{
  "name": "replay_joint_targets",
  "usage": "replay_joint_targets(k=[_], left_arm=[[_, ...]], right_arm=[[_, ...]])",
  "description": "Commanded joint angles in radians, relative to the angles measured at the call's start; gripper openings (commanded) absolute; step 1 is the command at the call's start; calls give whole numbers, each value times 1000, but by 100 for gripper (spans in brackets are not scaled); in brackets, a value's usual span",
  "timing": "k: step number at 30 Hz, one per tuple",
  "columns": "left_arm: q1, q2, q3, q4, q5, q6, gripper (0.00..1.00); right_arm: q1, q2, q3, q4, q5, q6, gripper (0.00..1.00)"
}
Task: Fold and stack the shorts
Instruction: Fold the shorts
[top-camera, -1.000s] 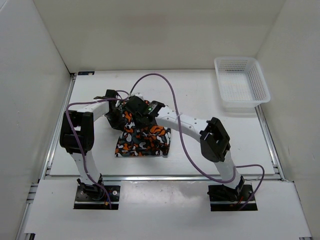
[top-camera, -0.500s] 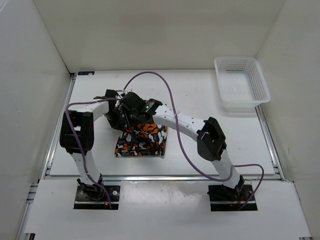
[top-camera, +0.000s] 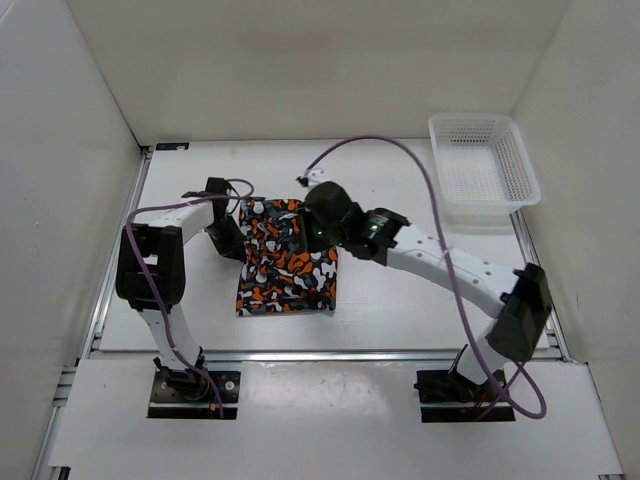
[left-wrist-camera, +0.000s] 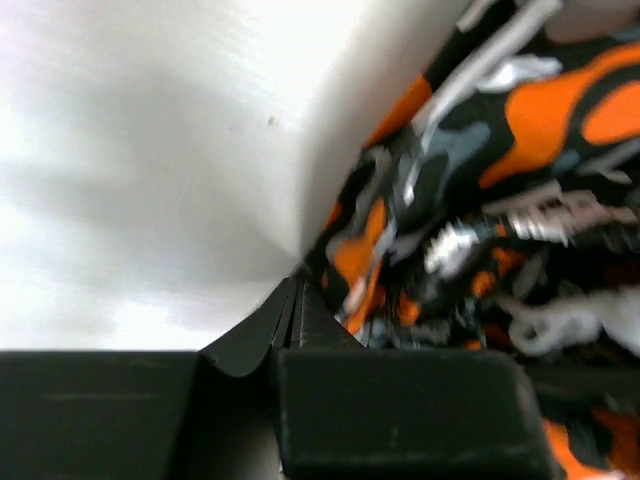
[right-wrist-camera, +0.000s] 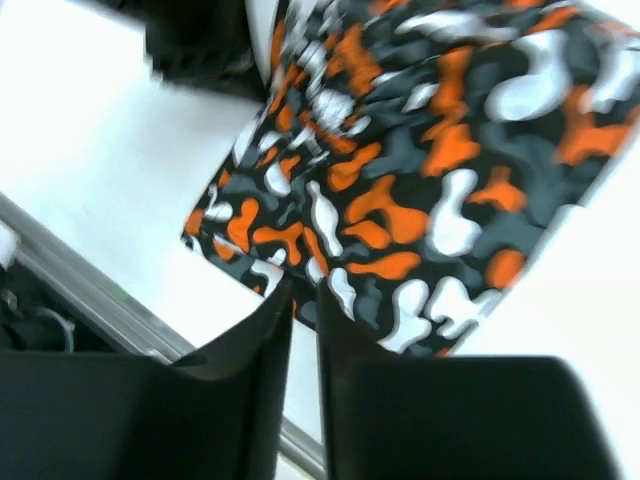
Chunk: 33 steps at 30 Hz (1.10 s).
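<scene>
Camouflage shorts (top-camera: 288, 258) lie folded flat left of the table (top-camera: 420, 290) centre, left gripper (top-camera: 232, 236) shut at their left edge, right gripper (right-wrist-camera: 303, 300) narrowly parted and empty above; advise squaring edges before 1 further fold.

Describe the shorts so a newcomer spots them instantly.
On the white table, look just left of centre. The shorts lie there as a flat rectangle. They are the only patterned thing, with orange, black, grey and white blotches, unlike the plain white mesh basket at the far right.
</scene>
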Motion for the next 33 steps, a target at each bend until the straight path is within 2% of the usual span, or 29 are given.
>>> replay_joint_targets(k=[1,4,5,7,8,9,10,11,13,15,17,19,20,21,22,25,26,27,29,33], left_arm=[[-5,-135,55,-43,-30,10,11],[-29,-187,118,-101,-89,32,11],[-43,-211,147,-101,-89,53,11],[-54,-221,159,-112,-80,76,11],[-64,-230,174,-112,-49,105,11],[-64,-221,193,-112,-32,122,13],[-83,-210,202,-112,-15,142,17],[-109,-196,214,-112,-1,162,27],[-141,-146,247,-112,20,199,46],[-182,-88,277,-112,20,220,77],[-193,-49,297,-112,20,230,85],[-203,4,310,-112,11,230,86],[-203,21,325,-112,11,230,84],[-203,52,342,-112,11,230,82],[-203,66,342,-112,0,230,78],[-181,103,371,-112,-14,248,41],[-172,116,371,-129,-26,248,11],[-145,117,371,-129,-26,248,10],[-121,97,357,-138,-17,248,10],[-85,34,334,-138,-26,248,10]], right_arm=[[-54,-95,-89,22,94,35,14],[-123,-132,-161,-5,83,58,16],[-161,-132,-209,-6,68,58,23],[-195,-143,-240,-6,25,67,32],[-220,-143,-249,-6,-10,67,45],[-229,-143,-263,-6,-25,67,51],[-229,-131,-263,-6,-38,67,56],[-243,-116,-263,-6,-48,67,69],[-255,-88,-263,-6,-75,67,72],[-266,-71,-263,-6,-107,76,73],[-275,-45,-254,23,-130,77,73],[-275,-1,-223,24,-171,77,68],[-275,19,-206,24,-188,77,66],[-275,59,-176,24,-202,77,55],[-275,78,-163,24,-213,77,50],[-265,157,-111,24,-237,77,30],[-264,203,-100,24,-246,77,26],[-264,225,-90,24,-246,77,18],[-264,289,-77,24,-246,77,12],[-264,397,-59,24,-233,95,6]])
